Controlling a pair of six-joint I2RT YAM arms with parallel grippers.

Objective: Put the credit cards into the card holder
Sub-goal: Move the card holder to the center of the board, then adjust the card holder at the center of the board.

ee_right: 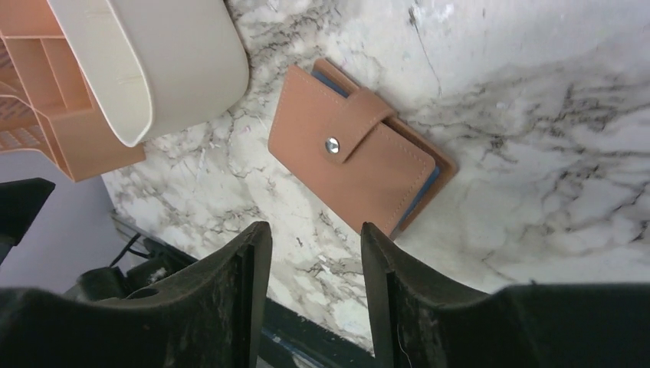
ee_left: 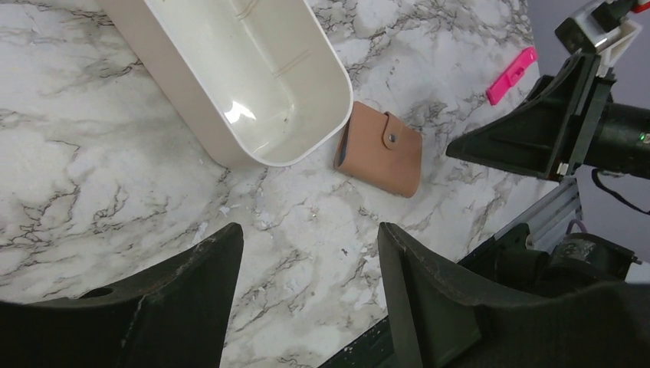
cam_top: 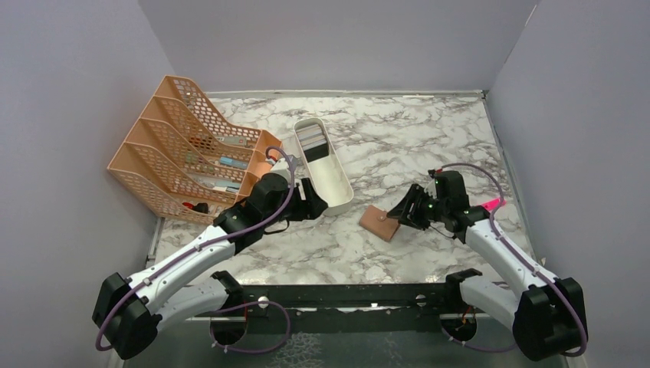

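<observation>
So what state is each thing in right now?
Holder: strap snapped shut, lying flat on the table.
Cards: stacked at the tray's far end.
Tray: near end bare.
Rack: holds a few small items.
Highlighter: lying on the table.
Left tool: open, empty.
Right tool: open, empty.

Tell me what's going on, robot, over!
Left gripper open, empty. Right gripper open, empty, just short of wallet. Wallet flat on table, snapped shut. White tray close beside it.
</observation>
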